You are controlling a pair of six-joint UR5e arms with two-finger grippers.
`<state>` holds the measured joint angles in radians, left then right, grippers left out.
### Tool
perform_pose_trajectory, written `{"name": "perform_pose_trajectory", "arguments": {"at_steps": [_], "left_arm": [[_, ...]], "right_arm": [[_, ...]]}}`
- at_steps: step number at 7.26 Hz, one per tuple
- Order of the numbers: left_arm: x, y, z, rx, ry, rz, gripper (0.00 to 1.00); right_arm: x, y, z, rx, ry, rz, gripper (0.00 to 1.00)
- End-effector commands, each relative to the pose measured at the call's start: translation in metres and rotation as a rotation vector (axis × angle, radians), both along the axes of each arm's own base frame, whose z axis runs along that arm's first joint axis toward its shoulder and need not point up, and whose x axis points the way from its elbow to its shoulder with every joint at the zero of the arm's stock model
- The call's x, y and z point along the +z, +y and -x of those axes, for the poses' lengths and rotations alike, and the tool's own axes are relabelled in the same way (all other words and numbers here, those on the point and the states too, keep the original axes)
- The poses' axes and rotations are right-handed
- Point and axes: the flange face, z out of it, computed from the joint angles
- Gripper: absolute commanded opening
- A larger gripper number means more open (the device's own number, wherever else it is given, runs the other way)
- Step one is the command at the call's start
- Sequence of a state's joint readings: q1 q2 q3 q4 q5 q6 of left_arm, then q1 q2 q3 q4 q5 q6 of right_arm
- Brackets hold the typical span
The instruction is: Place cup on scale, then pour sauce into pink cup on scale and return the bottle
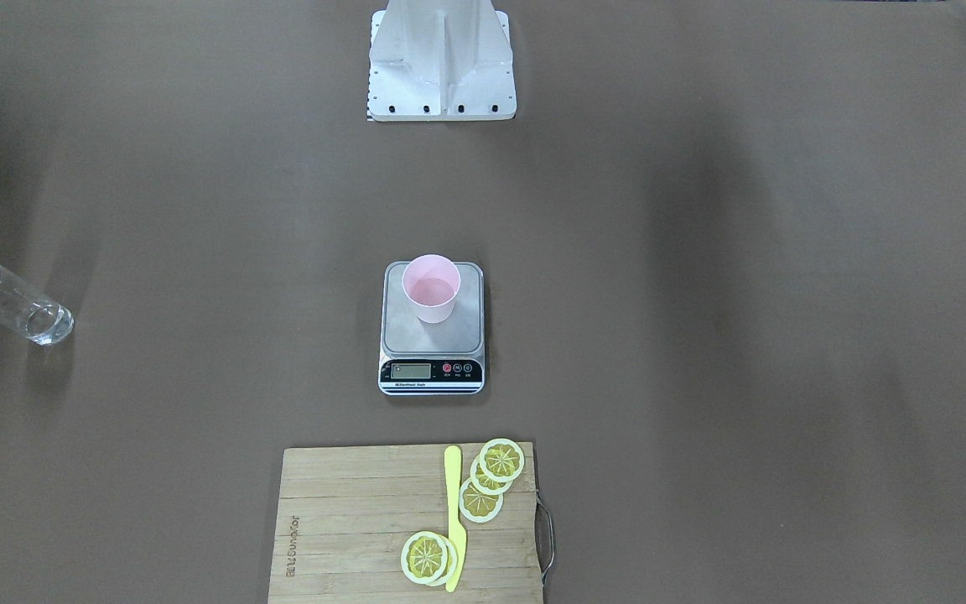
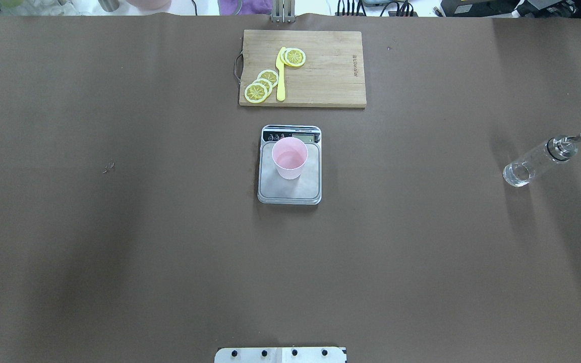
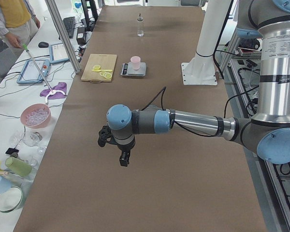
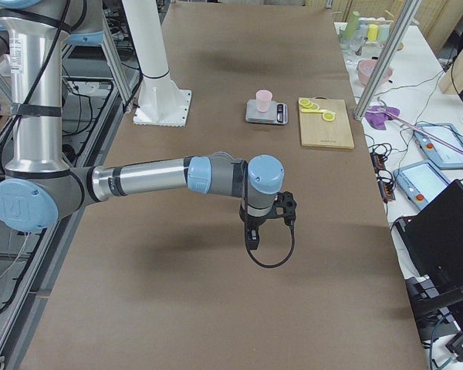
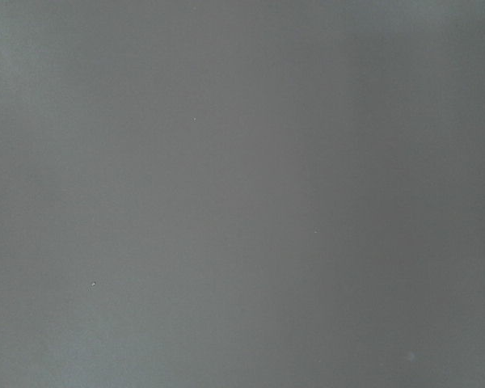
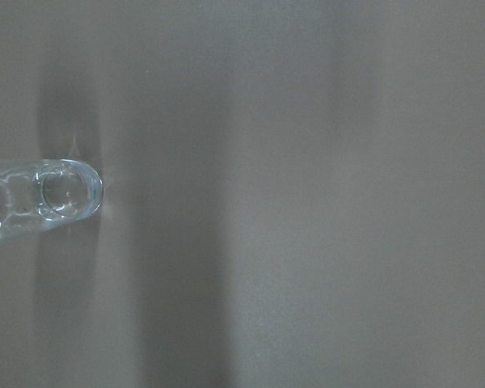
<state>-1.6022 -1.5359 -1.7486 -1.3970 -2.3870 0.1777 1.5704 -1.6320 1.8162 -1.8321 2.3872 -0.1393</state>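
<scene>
Both jaws well apart from cup (image 1: pixel 431 289) standing on scale (image 1: pixel 454 335).

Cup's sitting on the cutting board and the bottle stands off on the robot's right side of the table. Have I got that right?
Not quite. The cup stands on the scale, not on the cutting board, which lies just beyond the scale; the overhead view shows this plainly. The bottle does stand off on the robot's right side of the table.
</scene>
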Motion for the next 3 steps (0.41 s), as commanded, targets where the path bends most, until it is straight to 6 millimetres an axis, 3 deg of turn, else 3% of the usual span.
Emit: {"name": "perform_pose_trajectory", "arguments": {"at_steps": [1,2,3], "left_arm": [[-0.011,0.005,0.01,0.002,-0.146,-0.059,0.98],[0.007,0.028,0.011,-0.002,-0.171,-0.09,0.98],[0.014,0.023,0.011,-0.01,-0.175,-0.101,0.98]], "right_arm": [[-0.004,-0.002,0.001,0.002,0.002,-0.004,1.0],[-0.006,-0.002,0.001,0.002,0.002,-0.007,1.0],[-0.007,-0.003,0.001,0.004,0.007,-0.007,1.0]]}}
